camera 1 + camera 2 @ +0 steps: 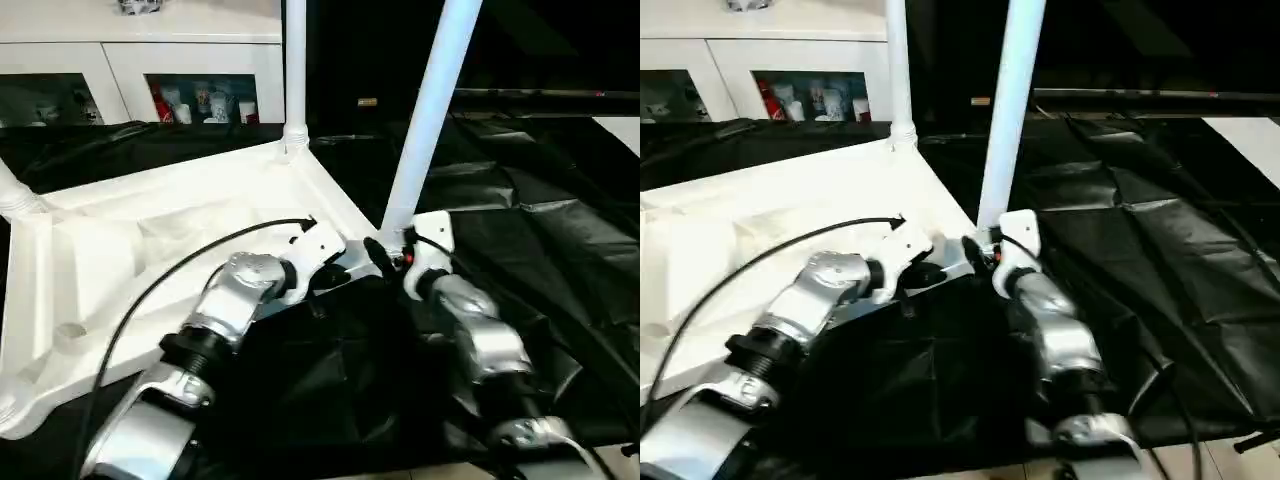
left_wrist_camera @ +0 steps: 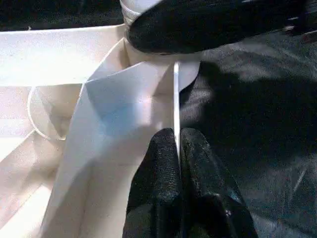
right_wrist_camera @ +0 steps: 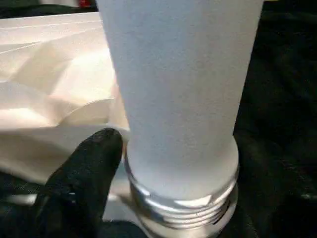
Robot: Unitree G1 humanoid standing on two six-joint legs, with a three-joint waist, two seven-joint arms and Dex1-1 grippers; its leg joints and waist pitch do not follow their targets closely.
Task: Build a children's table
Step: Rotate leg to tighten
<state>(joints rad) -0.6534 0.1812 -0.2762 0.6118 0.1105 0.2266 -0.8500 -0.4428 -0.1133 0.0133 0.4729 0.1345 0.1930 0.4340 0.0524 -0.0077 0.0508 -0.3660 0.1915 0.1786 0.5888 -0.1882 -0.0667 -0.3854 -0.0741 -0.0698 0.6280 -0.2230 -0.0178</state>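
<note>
Looking down over our forearms, we see the tabletop (image 1: 150, 230) lying upside down on the black cloth (image 1: 540, 230), its ribbed underside facing up. Its left part runs out of the picture, so we cannot see the whole square.

One leg (image 1: 295, 70) stands upright in the far corner socket, its upper end cut off by the frame. A second leg (image 1: 430, 110) rises tilted from the near right corner, also cut off above. In the right wrist view its threaded end (image 3: 181, 208) sits just at the socket, with several thread rings still showing; how deep it sits we cannot tell. A third leg (image 1: 12, 195) barely shows at the left edge.

Our left gripper (image 2: 179, 148) is closed, its two fingers (image 2: 158, 163) pressed together over the thin edge of the top near that corner. Our right gripper (image 1: 385, 255) is at the base of the tilted leg; one black finger (image 3: 86, 168) lies beside the threads, the other is almost lost against the black cloth, and the gripper is opening.

Behind the work stands a white cabinet (image 1: 130, 60) with glass doors.
</note>
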